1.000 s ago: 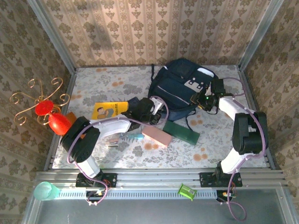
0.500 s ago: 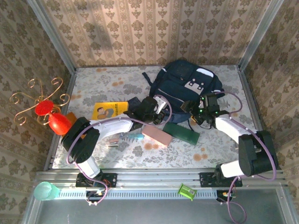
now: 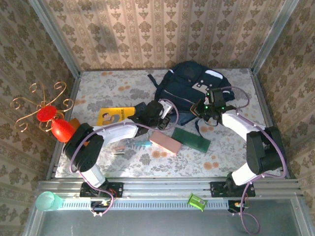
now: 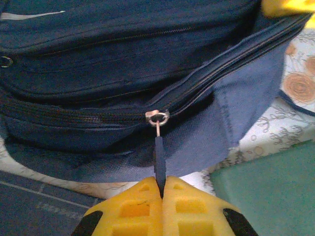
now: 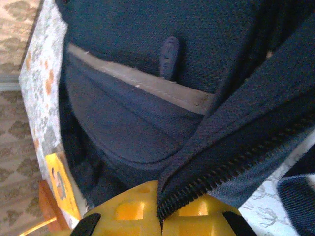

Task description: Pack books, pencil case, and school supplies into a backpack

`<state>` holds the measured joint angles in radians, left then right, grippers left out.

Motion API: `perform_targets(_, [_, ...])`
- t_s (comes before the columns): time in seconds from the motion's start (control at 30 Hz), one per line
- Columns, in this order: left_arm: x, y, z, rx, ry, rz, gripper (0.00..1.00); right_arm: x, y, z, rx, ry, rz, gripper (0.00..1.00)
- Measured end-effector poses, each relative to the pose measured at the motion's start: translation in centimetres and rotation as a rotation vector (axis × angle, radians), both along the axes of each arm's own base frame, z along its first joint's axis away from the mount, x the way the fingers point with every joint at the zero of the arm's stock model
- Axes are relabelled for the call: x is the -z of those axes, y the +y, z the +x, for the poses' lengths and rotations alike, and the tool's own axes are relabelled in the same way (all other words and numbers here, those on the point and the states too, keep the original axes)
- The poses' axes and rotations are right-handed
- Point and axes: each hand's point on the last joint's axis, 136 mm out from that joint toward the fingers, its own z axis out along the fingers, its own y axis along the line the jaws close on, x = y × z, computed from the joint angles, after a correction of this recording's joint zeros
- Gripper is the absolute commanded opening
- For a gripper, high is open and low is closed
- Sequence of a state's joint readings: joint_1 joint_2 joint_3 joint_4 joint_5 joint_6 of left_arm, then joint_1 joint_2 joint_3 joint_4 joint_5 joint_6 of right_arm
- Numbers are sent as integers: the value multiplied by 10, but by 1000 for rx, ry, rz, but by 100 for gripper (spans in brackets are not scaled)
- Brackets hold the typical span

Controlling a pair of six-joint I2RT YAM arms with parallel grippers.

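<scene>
Left tool (image 4: 161, 189) pinches zip pull (image 4: 158, 147), right tool (image 5: 158, 201) clamps backpack (image 3: 189, 86) flap; yellow book (image 3: 114, 116), pink case (image 3: 165, 143) unpacked on counter (image 3: 231, 157) near backpack.

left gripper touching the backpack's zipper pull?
Touching. Left wrist view shows the left gripper shut on the backpack's zipper pull, tab pinched at its tips.

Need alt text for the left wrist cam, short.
The left arm's yellow end effector is shut on the dark strap-like zip pull of a large navy fabric backpack. A flat teal-green slab lies at lower right on the floral table cover.
</scene>
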<state>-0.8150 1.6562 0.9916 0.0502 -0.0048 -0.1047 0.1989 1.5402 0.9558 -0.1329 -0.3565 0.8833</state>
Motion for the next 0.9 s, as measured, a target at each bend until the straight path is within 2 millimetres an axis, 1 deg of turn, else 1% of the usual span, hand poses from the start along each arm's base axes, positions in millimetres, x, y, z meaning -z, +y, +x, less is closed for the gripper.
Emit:
perform_targets(0.07, [-9, 8, 4, -15, -18, -9, 0, -15, 4, 0, -51, -24, -5, 0])
perform_targets(0.17, [-32, 18, 9, -37, -53, -35, 0, -34, 4, -8, -113, -61, -9, 0])
perform_targets(0.27, [-46, 31, 11, -61, -73, -54, 0, -43, -9, -18, -142, -71, -19, 0])
perform_targets(0.33, [-47, 40, 10, -74, -74, -54, 0, -44, -21, -24, -145, -68, -23, 0])
perform_targets(0.43, [-37, 45, 5, -74, -52, -36, 0, -37, -38, -31, -132, -45, -14, 0])
perform_targets(0.5, [-28, 47, -2, -62, -27, -23, 0, -29, -51, -35, -118, -15, -10, 0])
perform_targets(0.6, [-18, 45, -11, -35, 10, -26, 0, -17, -58, -32, -107, 22, -1, 2])
perform_targets(0.7, [-12, 39, -22, -13, 46, -39, 0, 0, -57, -25, -110, 77, 18, 9])
perform_targets(0.77, [-12, 31, -30, 3, 60, -52, 0, 11, -58, -15, -110, 110, 22, 15])
perform_targets(0.8, [-13, 26, -34, 14, 64, -62, 0, 15, -59, -10, -107, 122, 16, 18])
perform_targets(0.9, [-15, 9, -43, 48, 86, -88, 0, 16, -67, 6, -93, 111, -32, 30])
